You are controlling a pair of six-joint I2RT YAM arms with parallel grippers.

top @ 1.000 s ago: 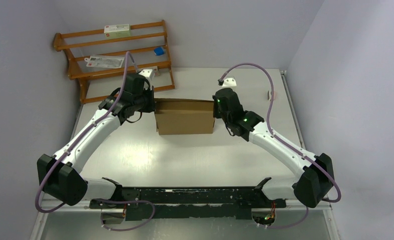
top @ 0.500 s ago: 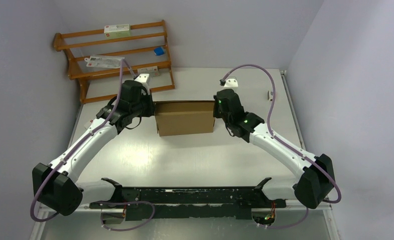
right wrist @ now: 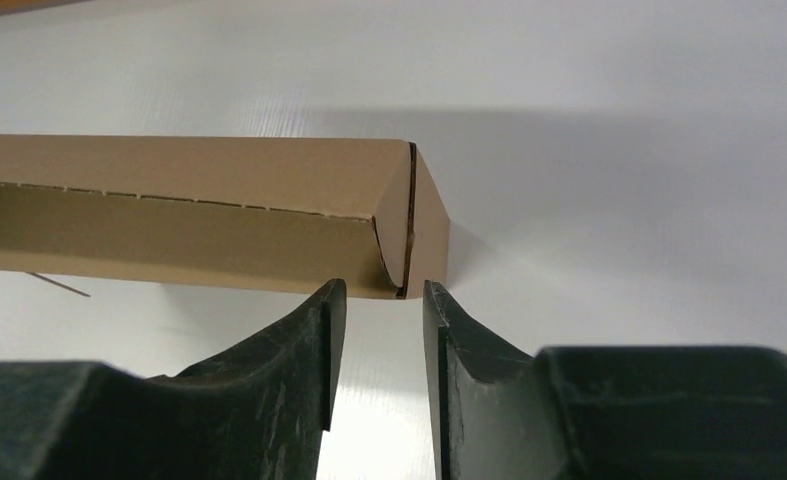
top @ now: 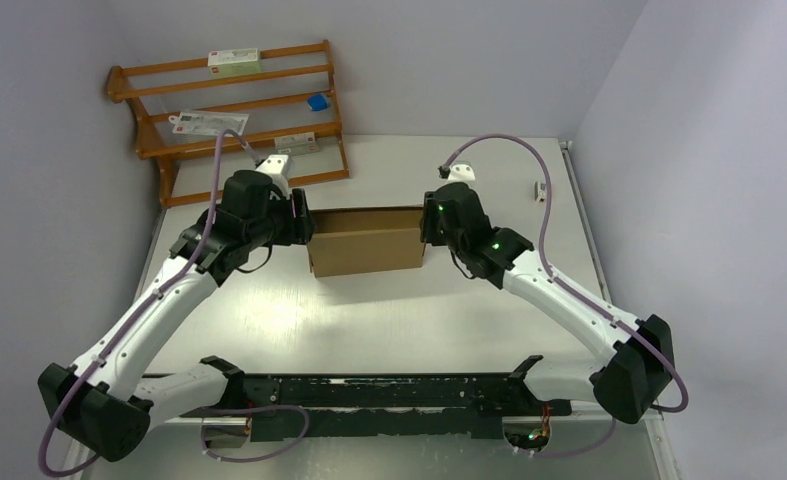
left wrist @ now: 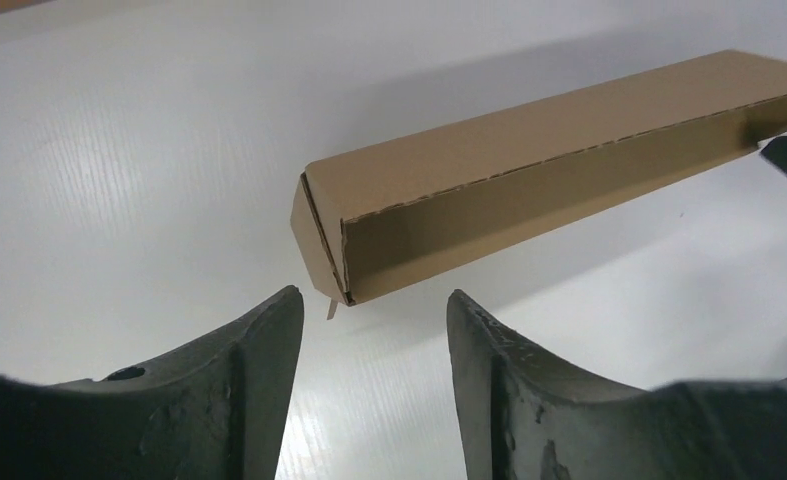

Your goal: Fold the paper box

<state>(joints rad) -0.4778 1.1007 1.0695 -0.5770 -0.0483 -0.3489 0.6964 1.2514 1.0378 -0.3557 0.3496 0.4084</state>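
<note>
The paper box (top: 367,241) is plain brown cardboard, folded into a shallow rectangular box on the white table between my two arms. My left gripper (top: 303,227) stands at its left end, open, with nothing between the fingers; in the left wrist view the box's corner (left wrist: 331,255) lies just beyond the gripper (left wrist: 374,300). At the box's right end my right gripper (top: 427,226) is open by a narrow gap. In the right wrist view the box's end edge (right wrist: 409,220) sits just past the fingertips of the gripper (right wrist: 382,288), apart from them.
A wooden rack (top: 231,118) stands at the back left, holding white printed packets (top: 233,62) and a small blue item (top: 317,102). A small white fitting (top: 542,188) lies at the table's right edge. Grey walls close in on the left, back and right.
Both grippers have opened and let go of the box's ends. The left arm has drawn back slightly toward the near left, and the box has shifted a little.
</note>
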